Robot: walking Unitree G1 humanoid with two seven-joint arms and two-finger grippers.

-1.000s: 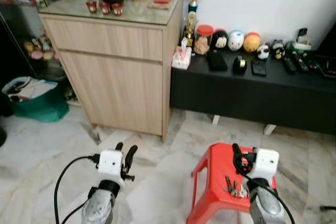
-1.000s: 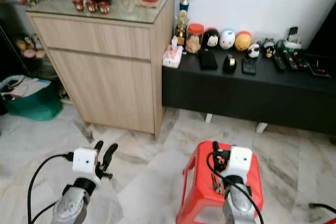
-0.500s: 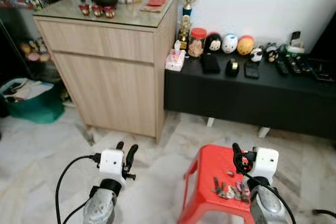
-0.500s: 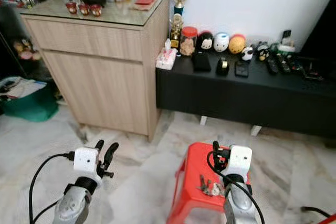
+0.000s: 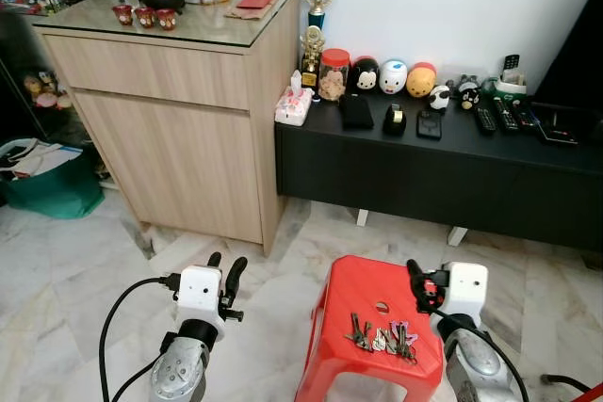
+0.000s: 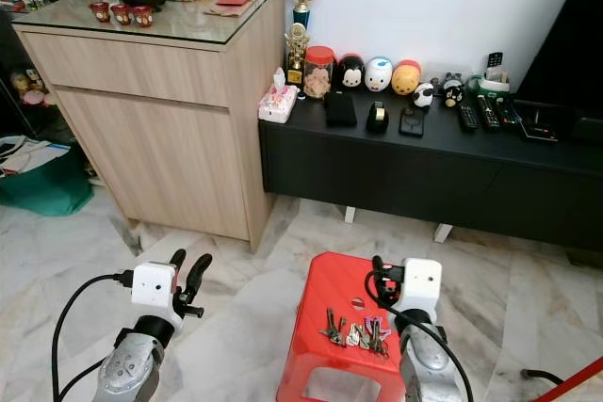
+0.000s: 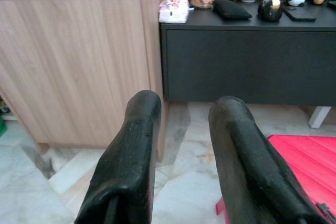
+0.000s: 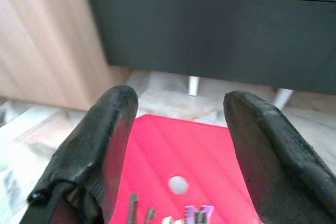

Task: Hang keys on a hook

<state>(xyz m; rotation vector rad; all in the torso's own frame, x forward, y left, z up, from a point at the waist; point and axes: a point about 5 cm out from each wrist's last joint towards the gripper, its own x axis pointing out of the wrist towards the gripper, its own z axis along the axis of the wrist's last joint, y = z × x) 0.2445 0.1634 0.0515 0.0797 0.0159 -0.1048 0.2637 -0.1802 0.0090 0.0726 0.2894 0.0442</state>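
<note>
A bunch of keys [image 5: 381,336] lies on the seat of a red plastic stool [image 5: 372,284], near its front edge; in the right wrist view the keys [image 8: 173,216] lie just below the fingers. My right gripper [image 5: 415,281] hovers open over the stool's right side, a little beyond and to the right of the keys, holding nothing. Over the marble floor to the left of the stool, my left gripper [image 5: 224,275] is open and empty. In the left wrist view its two fingers [image 7: 131,145] point toward the cabinet's corner.
A tall wooden cabinet [image 5: 179,110] with ornaments on its glass top stands at the back left. A low black bench [image 5: 424,171] with figurines and remotes runs along the white wall. A green basket [image 5: 47,190] sits at the far left. Marble floor [image 5: 75,270] surrounds the stool.
The camera has turned and moved, so the cabinet and bench sit further left and the stool's whole seat with the keys now shows. Both arms keep the same pose.
</note>
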